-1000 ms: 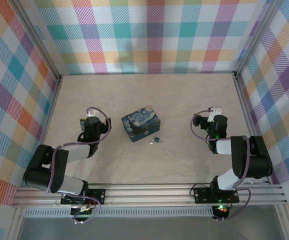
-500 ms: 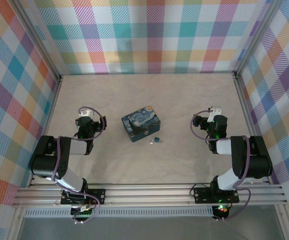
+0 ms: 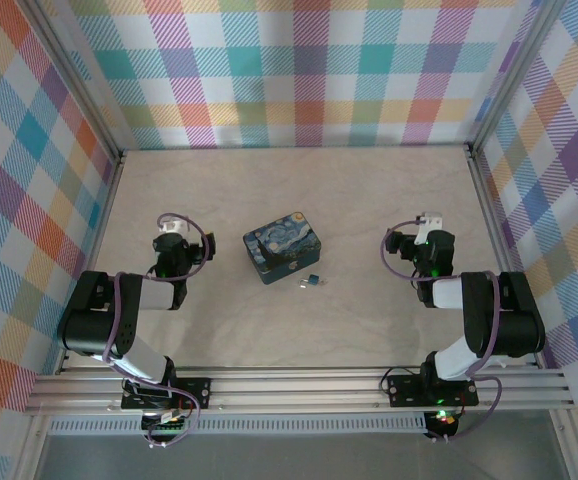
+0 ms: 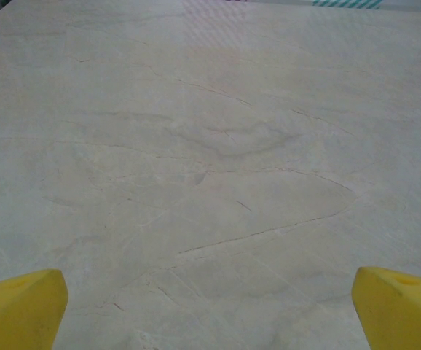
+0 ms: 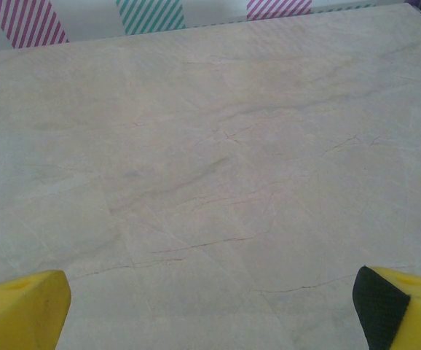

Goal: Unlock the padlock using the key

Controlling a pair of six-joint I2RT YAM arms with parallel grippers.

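Observation:
The padlock [image 3: 313, 281] is a tiny silvery and dark bluish piece lying on the table just in front of the tin's near right corner. A thin silvery bit [image 3: 302, 285] touches its left side; it is too small to tell if this is the key. My left gripper [image 3: 172, 230] sits well to the left of the tin, and my right gripper [image 3: 429, 222] well to the right. Both are open over bare table. The left wrist view has the yellow fingertips [image 4: 21, 306] far apart, and the right wrist view has its fingertips [image 5: 21, 306] equally wide with nothing between them.
A blue-and-yellow night-sky tin box [image 3: 283, 246] stands mid-table between the arms. Checked walls [image 3: 299, 70] close the table at the back and both sides. An aluminium rail [image 3: 299, 385] runs along the near edge by the arm bases.
The left arm has folded back, taking its gripper a little left and farther from the tin. The right arm, padlock and tin have not moved.

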